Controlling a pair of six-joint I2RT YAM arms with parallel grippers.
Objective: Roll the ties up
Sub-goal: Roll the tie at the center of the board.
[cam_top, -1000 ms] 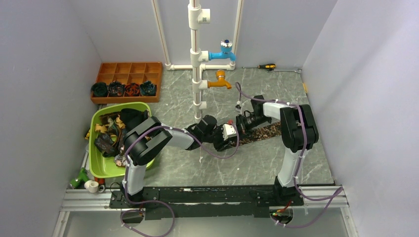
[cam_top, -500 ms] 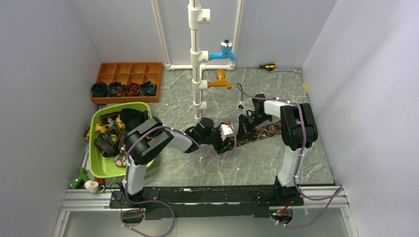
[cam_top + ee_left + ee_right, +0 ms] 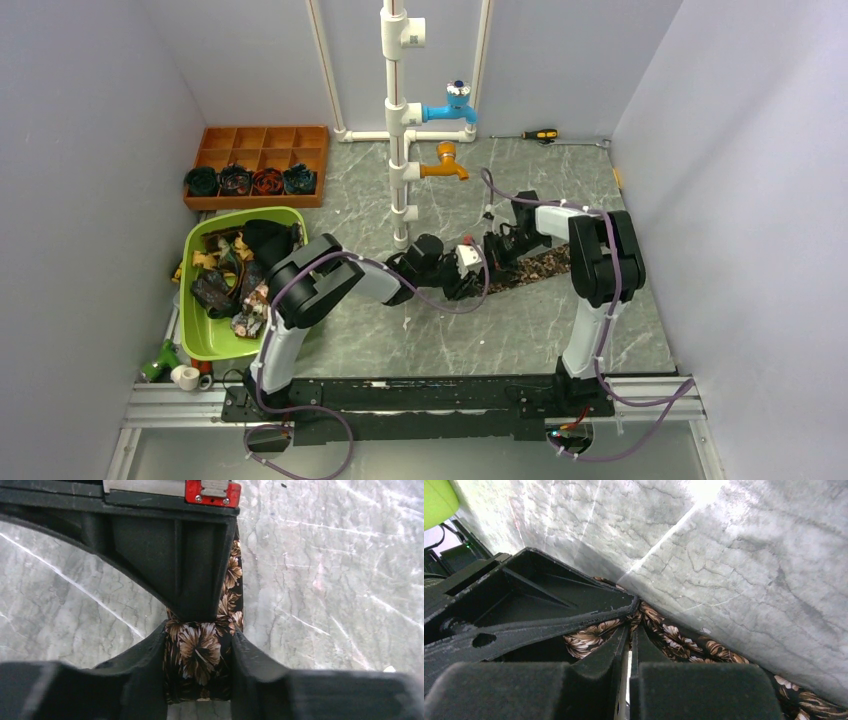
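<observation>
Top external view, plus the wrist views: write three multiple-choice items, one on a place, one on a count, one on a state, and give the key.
1. Where do the rolled ties sit?
A. far left, in the orange tray
B. far right corner
C. near edge, centre

2. How many rolled ties are there?
A. two
B. four
C. six

3. The right pincer is:
A. wide open
B. shut
C. out of every view

Key:
1 A, the coils fill the tray's near row.
2 B, four coils stand side by side.
3 B, its fingers almost meet in the right wrist view.
</observation>
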